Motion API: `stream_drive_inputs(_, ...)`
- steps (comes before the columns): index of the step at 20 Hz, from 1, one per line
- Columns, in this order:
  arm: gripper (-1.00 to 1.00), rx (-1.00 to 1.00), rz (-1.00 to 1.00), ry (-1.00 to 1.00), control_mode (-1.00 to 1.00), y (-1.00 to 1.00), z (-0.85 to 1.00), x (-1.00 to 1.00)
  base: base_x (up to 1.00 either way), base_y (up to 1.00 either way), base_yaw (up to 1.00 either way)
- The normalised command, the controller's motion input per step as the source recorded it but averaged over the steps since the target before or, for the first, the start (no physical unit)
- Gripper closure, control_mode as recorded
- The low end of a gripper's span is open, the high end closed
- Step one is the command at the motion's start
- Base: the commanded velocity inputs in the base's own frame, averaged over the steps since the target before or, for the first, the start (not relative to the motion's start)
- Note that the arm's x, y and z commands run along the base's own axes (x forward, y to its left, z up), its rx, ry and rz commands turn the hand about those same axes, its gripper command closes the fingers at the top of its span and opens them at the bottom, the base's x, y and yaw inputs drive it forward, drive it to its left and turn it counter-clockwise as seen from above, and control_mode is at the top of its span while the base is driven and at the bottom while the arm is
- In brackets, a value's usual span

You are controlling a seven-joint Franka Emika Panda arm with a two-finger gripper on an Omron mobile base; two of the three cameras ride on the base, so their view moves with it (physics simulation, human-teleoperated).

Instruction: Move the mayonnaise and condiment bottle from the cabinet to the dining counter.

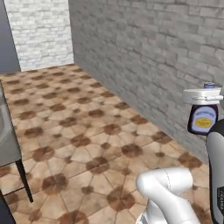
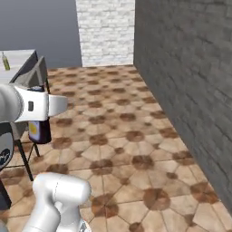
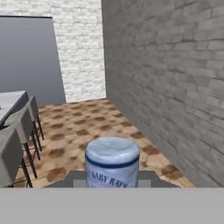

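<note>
My gripper [image 1: 204, 97] is shut on the condiment bottle [image 1: 203, 119], a dark bottle with a yellow-white label. The bottle hangs upright below the white hand, and its pale top pokes out above it. The right base view has the gripper [image 2: 41, 108] at the left, with the bottle [image 2: 39, 131] under it, well above the tiled floor. Close up in the hand view, the bottle [image 3: 112, 161] stands between the jaws, printed with "BABY RAYS". The white dining counter [image 2: 16, 59] lies far left, and its corner [image 3: 9, 99] shows in the hand view. The mayonnaise and the cabinet are out of view.
A grey brick wall [image 1: 148, 48] runs along the right. Brown patterned floor tiles [image 1: 87, 127] stretch ahead to a white brick pillar [image 2: 106, 27]. Grey stools [image 3: 19, 127] stand along the counter's side. A small yellowish bottle [image 2: 5, 61] rests on the counter.
</note>
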Motion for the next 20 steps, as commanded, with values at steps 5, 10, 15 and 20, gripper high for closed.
stream_drive_inputs(5, 1.00, 0.00, 0.00, 0.00, 1.00, 0.00, 0.00, 0.00, 1.00, -0.31, 0.46)
stream_drive_inputs(10, 1.00, 0.00, 0.00, 0.00, 1.00, 0.00, 0.00, 0.00, 1.00, -0.37, 0.48)
stream_drive_inputs(15, 1.00, 0.00, 0.00, 0.00, 1.00, 0.00, 0.00, 0.00, 1.00, -0.43, 0.48)
stream_drive_inputs(20, 1.00, 0.00, 0.00, 0.00, 1.00, 0.00, 0.00, 0.00, 1.00, -0.43, 0.47)
